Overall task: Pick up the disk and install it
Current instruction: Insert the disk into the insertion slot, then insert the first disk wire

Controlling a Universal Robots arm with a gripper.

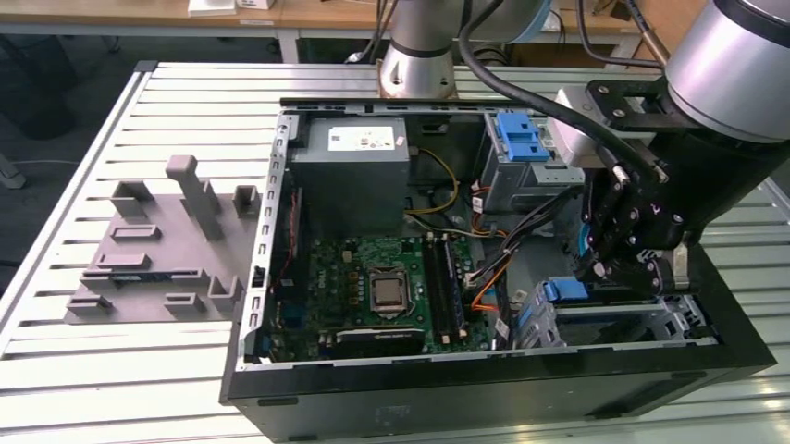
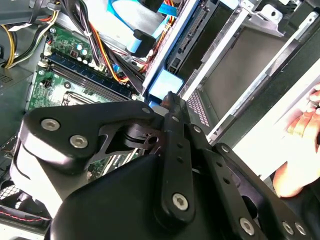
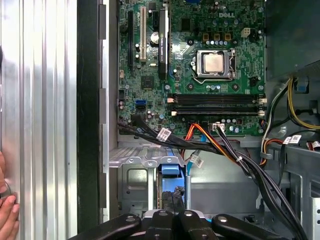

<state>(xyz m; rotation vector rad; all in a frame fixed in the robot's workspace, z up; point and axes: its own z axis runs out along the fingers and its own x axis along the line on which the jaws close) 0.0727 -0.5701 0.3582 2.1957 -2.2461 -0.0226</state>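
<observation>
Tool (image 1: 598, 270), its tips drawn together, hangs directly over the blue end of the disk (image 1: 565, 291), which stands on edge in the drive cage (image 1: 691, 319), long axis running along the computer case's (image 1: 370, 393) near wall.

Disk (image 1: 564, 290): flat drive framed by a blue carrier (image 3: 170, 171). Stands on edge, seated in the metal drive bay (image 1: 672, 319) at the computer case's (image 1: 494, 393) near corner, on the exterior view's right.
</observation>
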